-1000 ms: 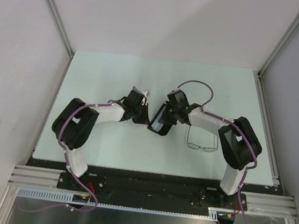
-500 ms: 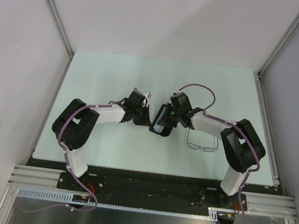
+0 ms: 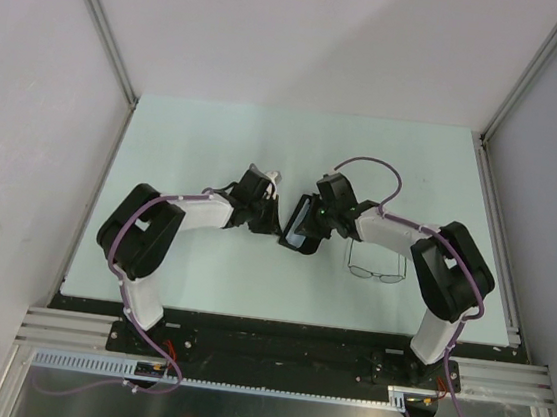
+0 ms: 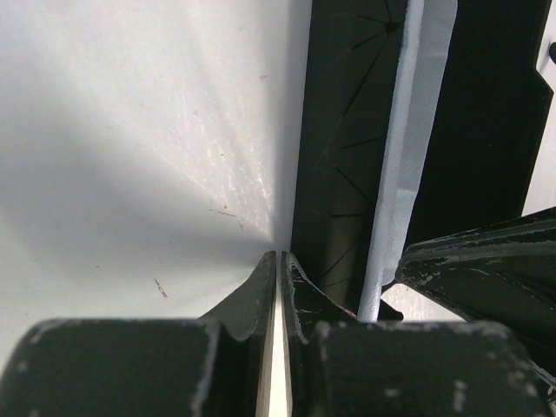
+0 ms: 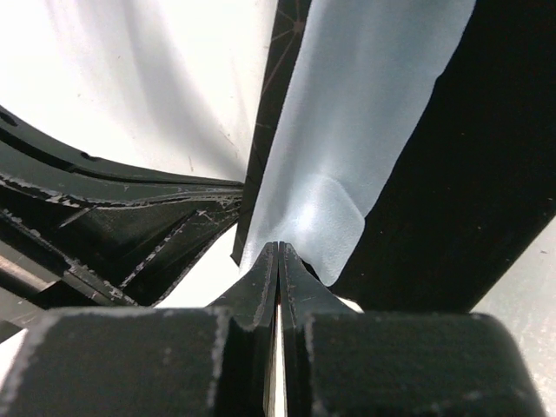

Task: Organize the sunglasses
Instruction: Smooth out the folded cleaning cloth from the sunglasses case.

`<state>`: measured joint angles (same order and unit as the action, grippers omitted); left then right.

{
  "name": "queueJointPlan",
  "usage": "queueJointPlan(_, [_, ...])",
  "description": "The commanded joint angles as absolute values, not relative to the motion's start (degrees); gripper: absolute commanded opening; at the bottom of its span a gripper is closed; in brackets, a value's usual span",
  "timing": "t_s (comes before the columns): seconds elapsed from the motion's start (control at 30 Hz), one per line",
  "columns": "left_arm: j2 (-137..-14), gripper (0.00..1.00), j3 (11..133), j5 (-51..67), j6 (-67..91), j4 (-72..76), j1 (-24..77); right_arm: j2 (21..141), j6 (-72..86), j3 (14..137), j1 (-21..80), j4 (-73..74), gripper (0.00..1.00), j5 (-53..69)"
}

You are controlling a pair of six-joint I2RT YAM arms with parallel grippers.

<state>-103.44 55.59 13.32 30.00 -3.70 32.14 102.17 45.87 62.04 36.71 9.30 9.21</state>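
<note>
Two of my grippers meet mid-table [image 3: 216, 141] at the black case [image 3: 297, 233]. My left gripper [image 4: 279, 259] is pressed together beside its edge, and my right gripper [image 5: 278, 250] pinches the blue cloth [image 5: 365, 113] lying on it. The sunglasses [image 3: 375, 273] rest flat on the table, right of the case, near my right arm.

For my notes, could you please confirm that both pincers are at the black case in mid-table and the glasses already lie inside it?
Not quite: the glasses are not in the case. They lie on the bare table to its right, as the top view shows. The rest of the statement holds.
</note>
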Motion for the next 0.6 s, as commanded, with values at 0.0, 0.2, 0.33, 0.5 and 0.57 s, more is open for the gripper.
queueJointPlan(0.0, [-101.25,0.09,55.11,14.24,30.67,-2.9,32.7,99.76,45.27,61.96,37.79,10.81,0.0,5.55])
queueJointPlan(0.2, [-101.34,0.09,55.46,14.41,30.85,-2.81,32.87,101.07,45.61,61.96,37.97,9.41,0.0,6.85])
queueJointPlan(0.33, [-101.25,0.09,55.55,14.5,30.85,-2.72,33.05,102.83,46.05,62.05,38.23,8.44,0.0,7.38])
queueJointPlan(0.5, [-101.16,0.09,55.55,14.59,30.94,-2.81,33.14,103.62,46.14,62.23,38.49,7.3,0.0,7.65])
queueJointPlan(0.57, [-101.16,0.09,55.55,14.68,30.94,-2.72,33.13,103.88,46.06,62.49,38.41,7.64,0.0,7.65])
